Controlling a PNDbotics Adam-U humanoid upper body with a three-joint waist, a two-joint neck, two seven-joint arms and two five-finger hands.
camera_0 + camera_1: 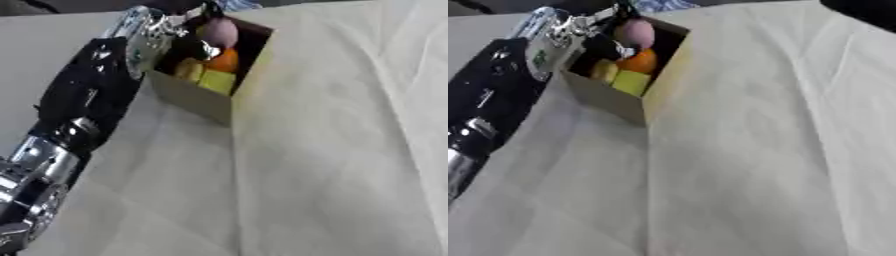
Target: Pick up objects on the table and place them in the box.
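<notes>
Left eye view: your left hand [194, 42] is open beside a pinkish object [220, 31], fingers spread, at twelve o'clock over the cardboard box [203, 100].

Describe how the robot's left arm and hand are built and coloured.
The left arm has a glossy black forearm shell between polished silver metal joints, one at the wrist and one low near the view's bottom left edge. The left hand at the cardboard box is black with silver, reflective parts; its fingers are too blurred to describe.
</notes>
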